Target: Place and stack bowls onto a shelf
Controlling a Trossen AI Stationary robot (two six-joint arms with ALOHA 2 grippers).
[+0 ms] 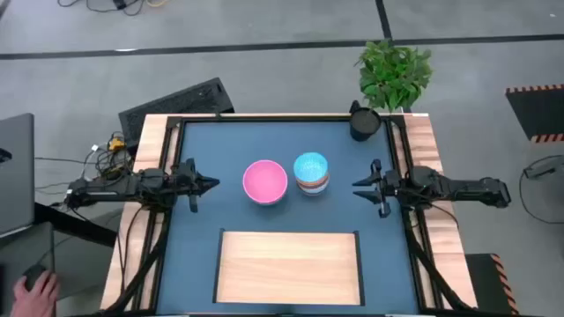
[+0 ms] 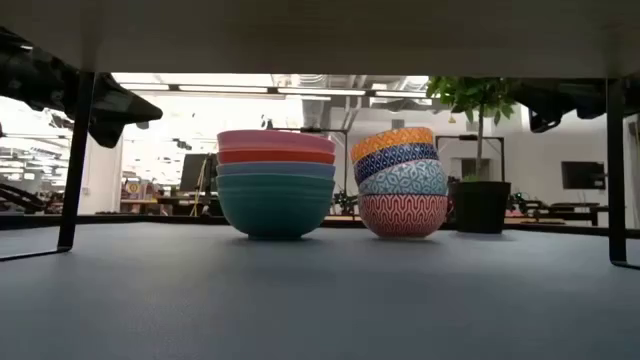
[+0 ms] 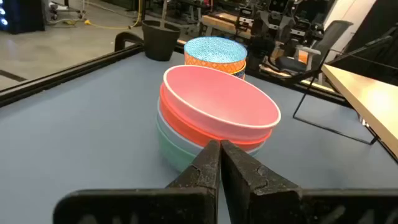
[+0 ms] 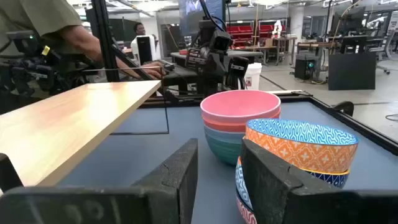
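Note:
Two stacks of bowls stand on the dark blue tabletop at its middle. The wide plain stack has a pink bowl (image 1: 264, 180) on top, with red, pale blue and teal below it (image 2: 275, 185). The smaller patterned stack (image 1: 311, 172) has a light-blue bowl on top (image 2: 403, 182). The pale wooden shelf (image 1: 289, 264) stands on thin dark legs at the table's near side, with no bowl on it. My left gripper (image 1: 209, 183) hovers shut left of the pink stack (image 3: 217, 102). My right gripper (image 1: 359, 187) hovers open right of the patterned stack (image 4: 298, 149).
A dark pot (image 1: 364, 123) stands at the far right corner, with a plant (image 1: 394, 75) growing out of it. The shelf's legs (image 2: 75, 160) rise from the table. A person's hand (image 1: 35, 286) shows off the table at the near left.

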